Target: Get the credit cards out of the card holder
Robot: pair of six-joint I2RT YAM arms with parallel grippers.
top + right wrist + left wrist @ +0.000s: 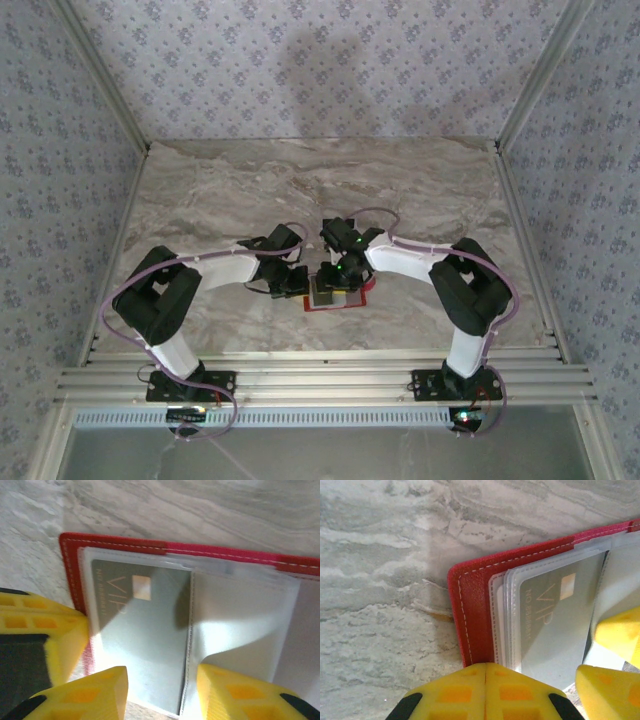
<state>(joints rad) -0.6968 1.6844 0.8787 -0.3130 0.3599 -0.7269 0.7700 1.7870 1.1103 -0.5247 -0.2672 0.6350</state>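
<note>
Left gripper (485, 674) at card holder (471, 611) edge

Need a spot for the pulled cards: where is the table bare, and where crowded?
Bare: the broad marble table between the card holder and the back wall, plus strips left and right of the arms. Crowded: the near centre, where the left gripper and right gripper meet over the holder.

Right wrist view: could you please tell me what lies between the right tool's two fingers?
In the right wrist view, the sleeved VIP card in the open card holder lies between them.
</note>
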